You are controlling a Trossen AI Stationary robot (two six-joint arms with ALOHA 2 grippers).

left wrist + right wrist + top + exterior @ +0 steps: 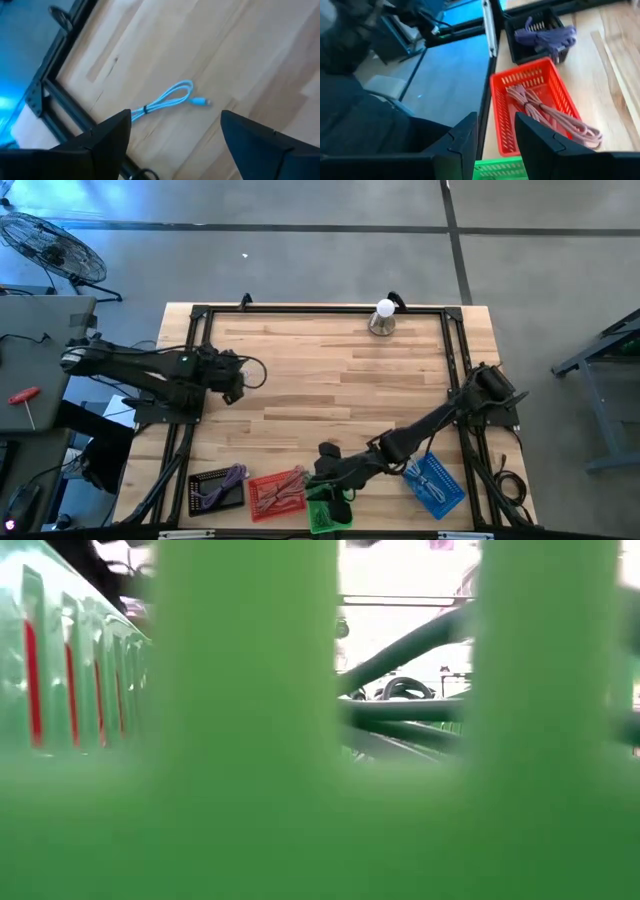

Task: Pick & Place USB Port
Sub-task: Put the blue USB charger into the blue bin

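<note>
The middle of the wooden surface is bare, so a gripper can pass there freely. Along the near edge stand the black basket, the red basket, the green basket close together, and the blue basket apart to the right. A lamp stands at the far edge.

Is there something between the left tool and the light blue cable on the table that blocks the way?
Nothing visible blocks it. In the left wrist view the left tool is open, and the blue cable lies alone on bare wood beyond its fingertips, apart from the black frame.
</note>
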